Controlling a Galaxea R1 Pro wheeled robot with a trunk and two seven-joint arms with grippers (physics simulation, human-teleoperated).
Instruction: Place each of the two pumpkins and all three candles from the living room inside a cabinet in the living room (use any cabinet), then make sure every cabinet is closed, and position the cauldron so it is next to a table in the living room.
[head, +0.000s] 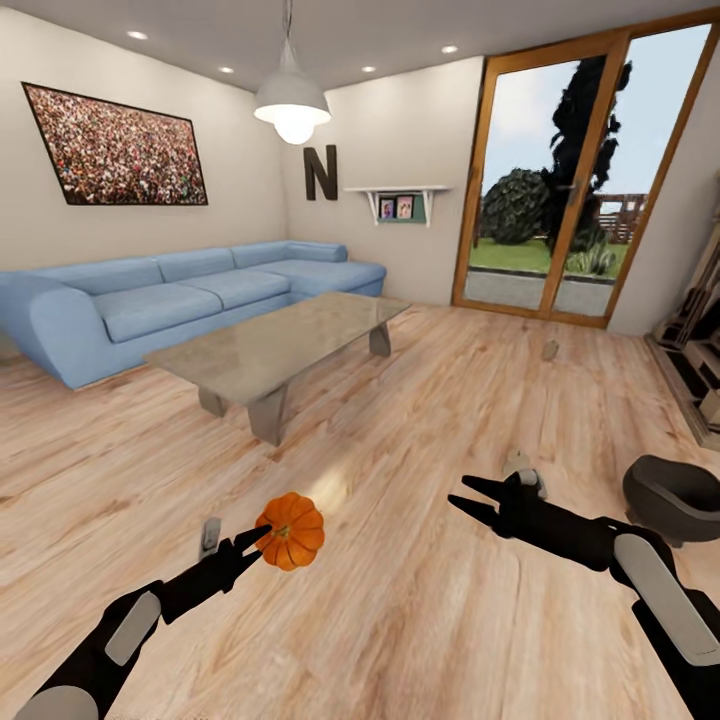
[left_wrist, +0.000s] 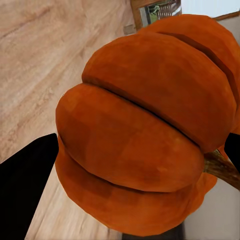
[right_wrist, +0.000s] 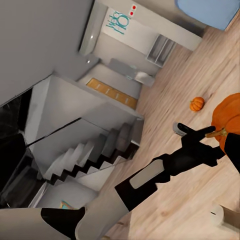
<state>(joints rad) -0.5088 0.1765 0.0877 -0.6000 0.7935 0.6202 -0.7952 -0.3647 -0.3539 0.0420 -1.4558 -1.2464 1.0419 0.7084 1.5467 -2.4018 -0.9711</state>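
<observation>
Left claw (head: 250, 545) pinching pumpkin (head: 291, 531), lifted off floor, nearer than table (head: 280, 340). Right claw (head: 478, 501) spread, empty, right of pumpkin. Cauldron (head: 675, 495) further right; candle (head: 549, 349) beyond, right of table. Advisable: hold pinch firm, carry level toward cabinet, avoid swinging load while turning.

The pumpkin (head: 290, 531) looks matt orange, ribbed and faintly faceted. The floor (head: 400, 420) is pale wood planking with visible grain and a soft sheen. The table (head: 285, 345) top is glossy, reflective grey — the cauldron (head: 675, 493) matt black — the sofa (head: 170, 300) smooth blue cloth.
</observation>
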